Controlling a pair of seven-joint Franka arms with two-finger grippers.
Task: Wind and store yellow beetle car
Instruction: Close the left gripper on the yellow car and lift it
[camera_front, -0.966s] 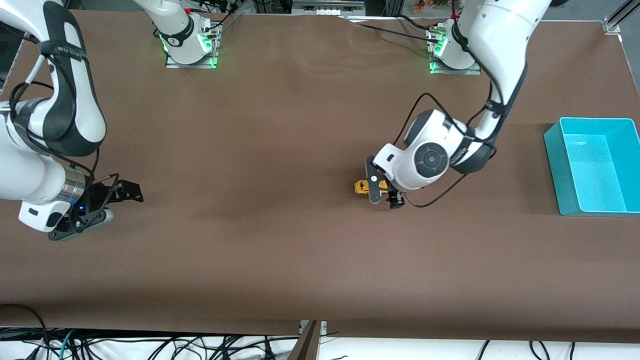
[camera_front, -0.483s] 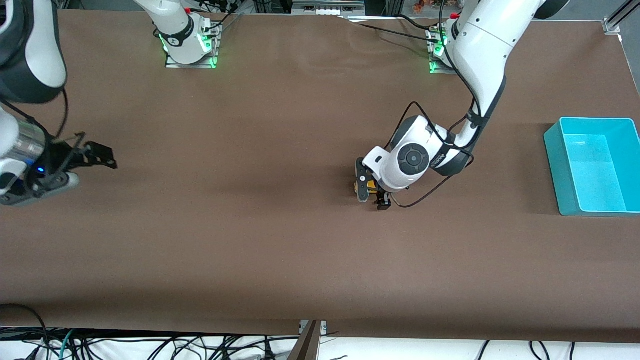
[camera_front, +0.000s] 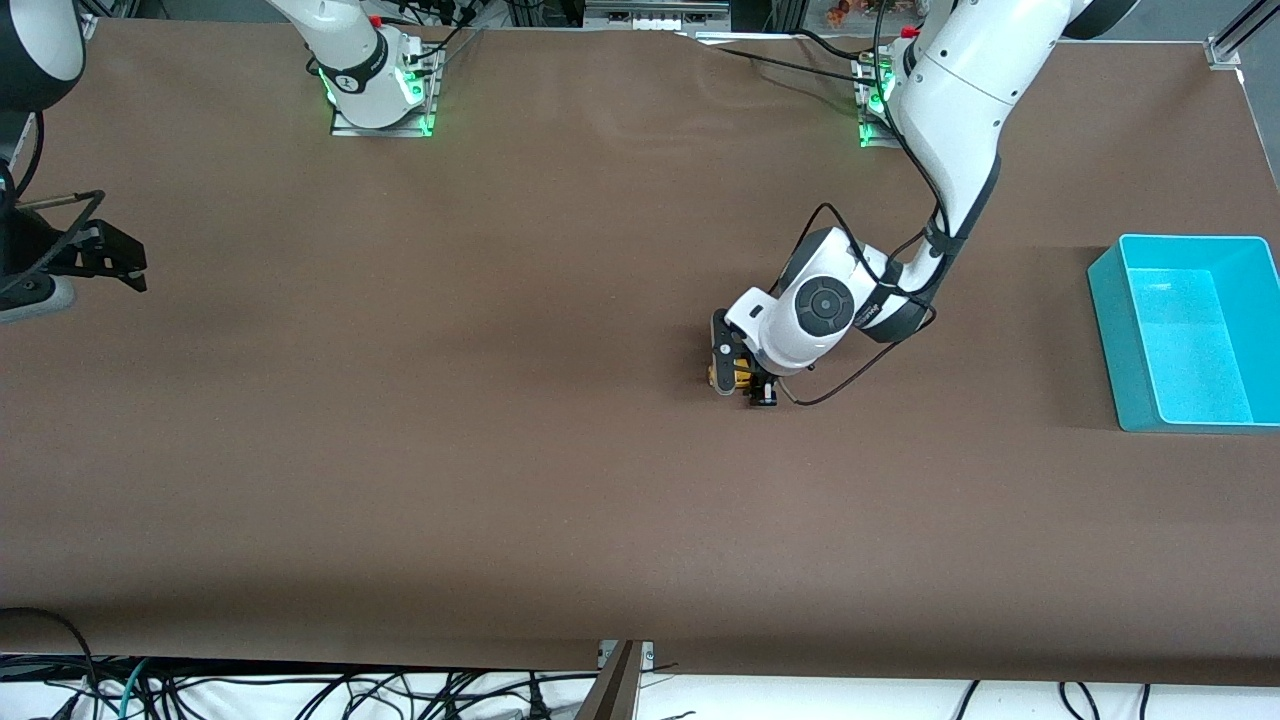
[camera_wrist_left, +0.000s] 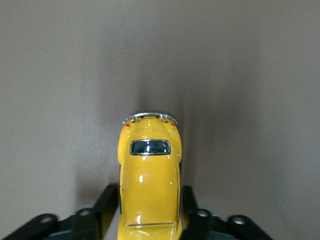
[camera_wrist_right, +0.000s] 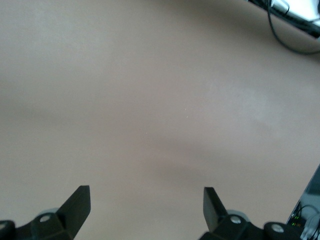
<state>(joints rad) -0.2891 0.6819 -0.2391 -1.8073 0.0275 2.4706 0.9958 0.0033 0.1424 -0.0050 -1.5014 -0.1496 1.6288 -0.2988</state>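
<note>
The yellow beetle car (camera_front: 740, 376) sits on the brown table near the middle, toward the left arm's end. My left gripper (camera_front: 738, 384) is down on it, with a black finger (camera_wrist_left: 111, 200) pressed against each side of the body. In the left wrist view the car (camera_wrist_left: 149, 170) shows its roof, dark window and chrome bumper sticking out past the fingers. My right gripper (camera_front: 112, 262) is open and empty, raised over the table at the right arm's end. Its wrist view shows only bare table between the fingertips (camera_wrist_right: 80, 200).
A teal bin (camera_front: 1105, 300), open and empty, stands at the left arm's end of the table. The arm bases (camera_front: 380, 90) stand along the table's edge farthest from the front camera. Cables hang below the table's near edge.
My right gripper has risen and drawn back toward its end of the table. My left gripper has lowered and settled around the car, shifting slightly toward the right arm's end.
</note>
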